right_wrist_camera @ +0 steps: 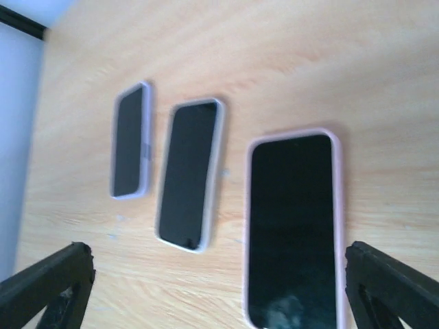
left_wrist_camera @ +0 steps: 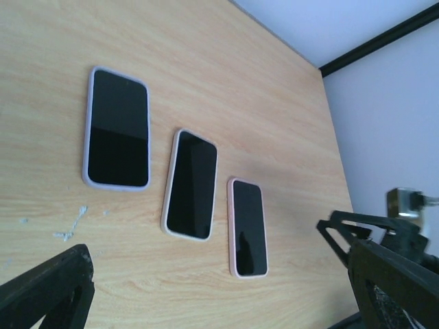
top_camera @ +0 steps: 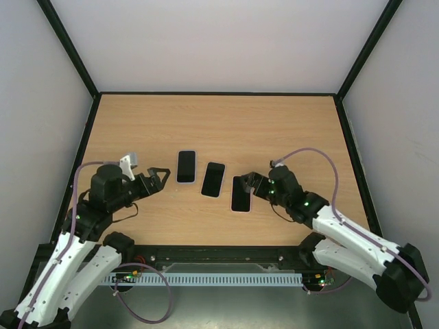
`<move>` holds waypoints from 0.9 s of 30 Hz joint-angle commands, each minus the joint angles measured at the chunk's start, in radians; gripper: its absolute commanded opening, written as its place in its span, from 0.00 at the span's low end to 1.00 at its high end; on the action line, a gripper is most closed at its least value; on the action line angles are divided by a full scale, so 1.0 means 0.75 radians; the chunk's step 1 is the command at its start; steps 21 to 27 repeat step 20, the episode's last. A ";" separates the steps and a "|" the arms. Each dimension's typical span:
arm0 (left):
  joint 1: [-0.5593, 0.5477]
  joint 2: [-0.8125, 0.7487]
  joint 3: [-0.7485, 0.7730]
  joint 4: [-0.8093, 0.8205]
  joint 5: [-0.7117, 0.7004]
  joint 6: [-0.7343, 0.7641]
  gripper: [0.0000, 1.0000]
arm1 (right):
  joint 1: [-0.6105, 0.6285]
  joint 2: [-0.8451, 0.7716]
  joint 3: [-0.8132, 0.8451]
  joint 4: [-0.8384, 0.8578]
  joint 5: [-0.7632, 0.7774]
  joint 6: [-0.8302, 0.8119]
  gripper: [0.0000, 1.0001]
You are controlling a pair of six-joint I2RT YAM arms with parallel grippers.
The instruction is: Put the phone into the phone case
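Insertion looks done: pink-cased phone (top_camera: 241, 194) lies flat on the tabletop (top_camera: 206, 123) beside a white-cased phone (top_camera: 213, 179) and lavender-cased phone (top_camera: 186, 166), close by the open right jaws; left jaws gape too. Next likely: backing the arms away.

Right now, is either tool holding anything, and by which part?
Nothing is held. The left tool and the right tool are both open and empty.

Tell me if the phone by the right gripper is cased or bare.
Cased: a pink case frames the phone on every visible side.
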 commanded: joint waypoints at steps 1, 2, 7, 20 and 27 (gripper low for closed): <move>0.007 0.020 0.157 -0.050 -0.119 0.088 1.00 | -0.006 -0.133 0.203 -0.216 0.102 -0.074 0.98; 0.007 0.035 0.201 -0.063 -0.143 0.105 1.00 | -0.005 -0.158 0.253 -0.252 0.117 -0.086 0.98; 0.007 0.105 0.388 -0.115 -0.207 0.173 1.00 | -0.006 -0.245 0.509 -0.441 0.217 -0.172 0.98; 0.007 0.050 0.355 -0.070 -0.195 0.177 1.00 | -0.006 -0.423 0.527 -0.462 0.221 -0.131 0.97; 0.007 0.050 0.355 -0.070 -0.195 0.177 1.00 | -0.006 -0.423 0.527 -0.462 0.221 -0.131 0.97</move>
